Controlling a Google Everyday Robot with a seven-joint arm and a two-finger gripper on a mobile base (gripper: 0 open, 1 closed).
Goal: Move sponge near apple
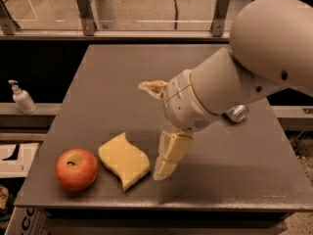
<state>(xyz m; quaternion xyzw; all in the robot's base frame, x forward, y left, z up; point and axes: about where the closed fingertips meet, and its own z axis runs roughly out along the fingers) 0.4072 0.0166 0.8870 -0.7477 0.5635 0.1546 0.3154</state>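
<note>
The pale yellow sponge (124, 160) lies flat on the dark table (122, 72) near its front left. It is just right of the red apple (76, 168), with a small gap between them. My gripper (151, 131) is to the right of the sponge and slightly above the table. It is open and holds nothing. One cream finger (169, 154) hangs down beside the sponge's right edge. The other finger (153, 87) sticks out farther back. My large white arm fills the right side of the view.
A silver can (237, 112) lies on the table behind my arm, partly hidden. A soap dispenser bottle (22, 98) sits on a ledge left of the table. A railing with posts runs along the table's far edge.
</note>
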